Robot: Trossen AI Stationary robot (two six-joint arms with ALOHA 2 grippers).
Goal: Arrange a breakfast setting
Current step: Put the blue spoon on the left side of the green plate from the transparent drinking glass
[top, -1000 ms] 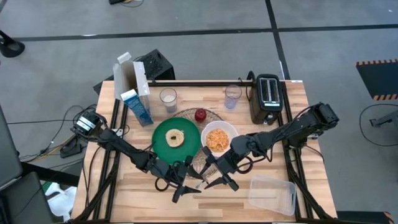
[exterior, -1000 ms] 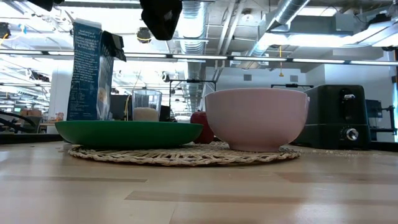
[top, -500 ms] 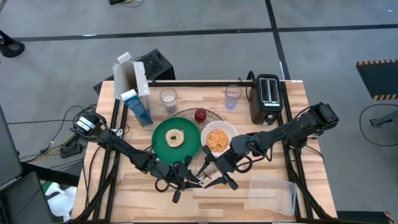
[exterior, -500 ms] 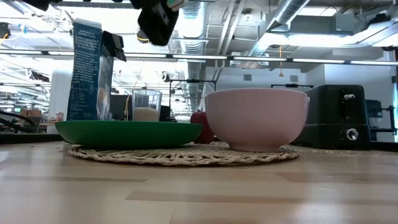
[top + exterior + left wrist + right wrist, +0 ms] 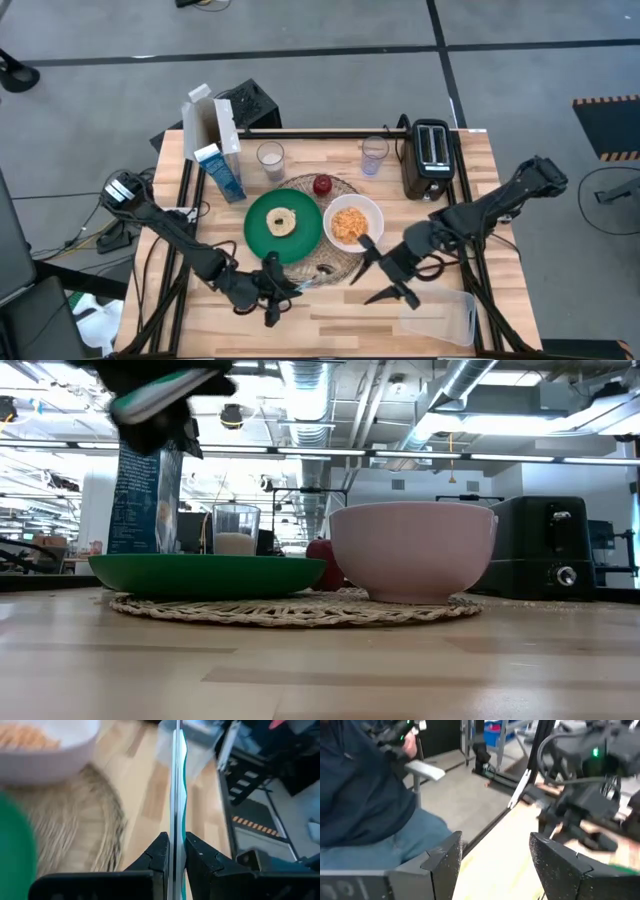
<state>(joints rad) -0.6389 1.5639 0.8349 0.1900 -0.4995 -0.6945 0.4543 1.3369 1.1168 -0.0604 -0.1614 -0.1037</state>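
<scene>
Clear glasses (image 5: 270, 155) (two), left gripper (image 5: 173, 851) pinching one thin utensil (image 5: 176, 795), right gripper (image 5: 495, 857) agape

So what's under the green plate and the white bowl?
A round woven mat lies under both the green plate and the white bowl. Its edge pokes out around them in the low view. The middle of the mat is covered, so anything else beneath cannot be seen.
</scene>
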